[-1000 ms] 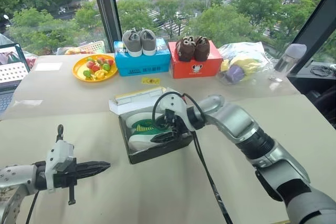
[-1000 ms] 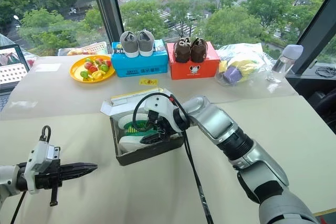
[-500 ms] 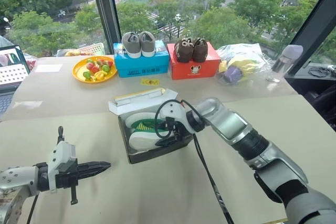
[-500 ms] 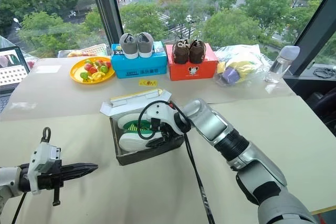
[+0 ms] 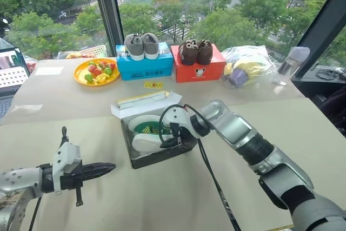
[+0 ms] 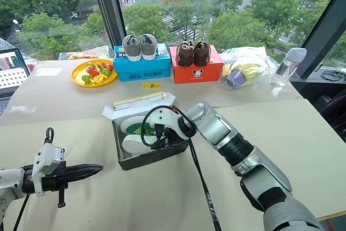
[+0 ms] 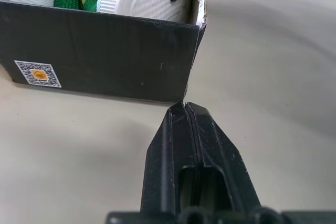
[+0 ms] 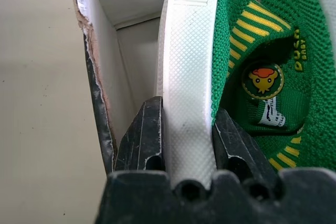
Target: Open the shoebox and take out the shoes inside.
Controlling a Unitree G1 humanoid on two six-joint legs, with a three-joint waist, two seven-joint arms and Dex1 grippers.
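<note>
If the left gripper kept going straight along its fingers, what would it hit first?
Most likely the shoebox: the shut left gripper points at the black side wall near its corner, with bare table between; depth is hard to judge.

The right arm reaches from the lower right of the frame up toward the centre, its silver forearm angled leftward and the wrist bent so the right gripper [image 5: 174,140] dips down at mid-frame. Its two black fingers [image 8: 144,135] are clamped on the white sole of one of the shoes [image 8: 189,77]. The left arm lies low in the lower left corner, roughly level, pointing rightward. The left gripper [image 5: 108,167] has its fingers pressed together, holding nothing.
</note>
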